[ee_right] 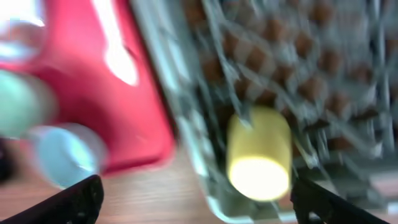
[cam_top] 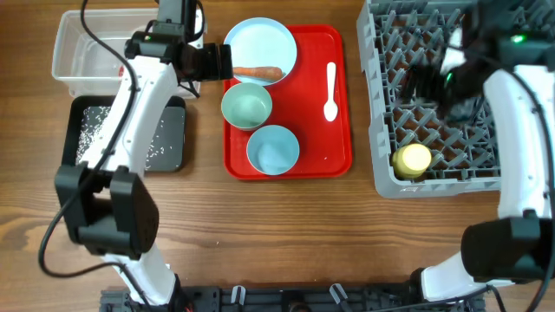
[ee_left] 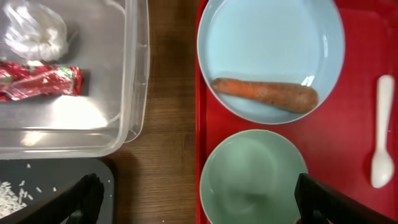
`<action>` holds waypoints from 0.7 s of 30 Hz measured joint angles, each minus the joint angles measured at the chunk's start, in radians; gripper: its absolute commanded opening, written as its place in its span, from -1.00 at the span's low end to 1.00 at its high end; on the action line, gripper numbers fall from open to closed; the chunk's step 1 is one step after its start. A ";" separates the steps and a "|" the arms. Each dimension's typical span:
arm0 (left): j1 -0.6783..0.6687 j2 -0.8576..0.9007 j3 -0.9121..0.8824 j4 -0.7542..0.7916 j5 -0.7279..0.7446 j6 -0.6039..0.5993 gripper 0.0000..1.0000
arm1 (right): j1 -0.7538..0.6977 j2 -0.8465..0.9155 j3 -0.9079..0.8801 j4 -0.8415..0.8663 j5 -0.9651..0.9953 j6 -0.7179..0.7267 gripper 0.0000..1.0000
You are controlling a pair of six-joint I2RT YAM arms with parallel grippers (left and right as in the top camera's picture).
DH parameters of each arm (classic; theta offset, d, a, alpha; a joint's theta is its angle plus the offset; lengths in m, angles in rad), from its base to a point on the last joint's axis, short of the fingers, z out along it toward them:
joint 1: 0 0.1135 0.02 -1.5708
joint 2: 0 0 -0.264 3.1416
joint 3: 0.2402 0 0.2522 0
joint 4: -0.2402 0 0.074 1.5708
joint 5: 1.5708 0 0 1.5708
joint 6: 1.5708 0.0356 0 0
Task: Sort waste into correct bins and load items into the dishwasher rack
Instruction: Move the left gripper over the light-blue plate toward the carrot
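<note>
overhead: my left arm runs from the table's [cam_top: 260, 234] near edge over the black tray [cam_top: 173, 149] and bends right. the left end effector [cam_top: 224, 62] hangs spread and empty at the left rim of the plate [cam_top: 260, 39]. my right arm arcs over the dishwasher rack [cam_top: 381, 104]; the right end effector [cam_top: 425, 82] is a blur above the pegs.

left wrist: the fingers [ee_left: 81, 199] stand wide apart, over the near bowl [ee_left: 252, 174]. the carrot [ee_left: 264, 95] lies across the plate's near side. the spoon [ee_left: 380, 134] rests on the red tray [ee_left: 354, 93]. the clear tub [ee_left: 134, 74] holds the red wrapper [ee_left: 40, 81] and the tissue [ee_left: 34, 31]. rice [ee_left: 12, 190] is scattered in the black tray.

right wrist: blurred, but both fingers [ee_right: 68, 202] sit far apart, holding nothing. the yellow cup [ee_right: 258, 155] stands upside down in the rack, near the wall beside the red tray.
</note>
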 measured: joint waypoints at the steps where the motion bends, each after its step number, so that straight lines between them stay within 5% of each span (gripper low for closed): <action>1: 0.000 -0.013 0.000 -0.003 0.000 0.000 0.99 | 0.005 0.000 0.037 0.014 -0.015 -0.005 0.88; 12: -0.115 -0.110 0.002 -0.031 0.135 -0.002 1.00 | 0.179 -0.003 0.103 0.168 -0.082 -0.008 0.63; 21: -0.236 -0.099 0.002 -0.040 0.095 -0.089 0.97 | 0.233 0.036 0.103 0.222 -0.088 0.026 0.51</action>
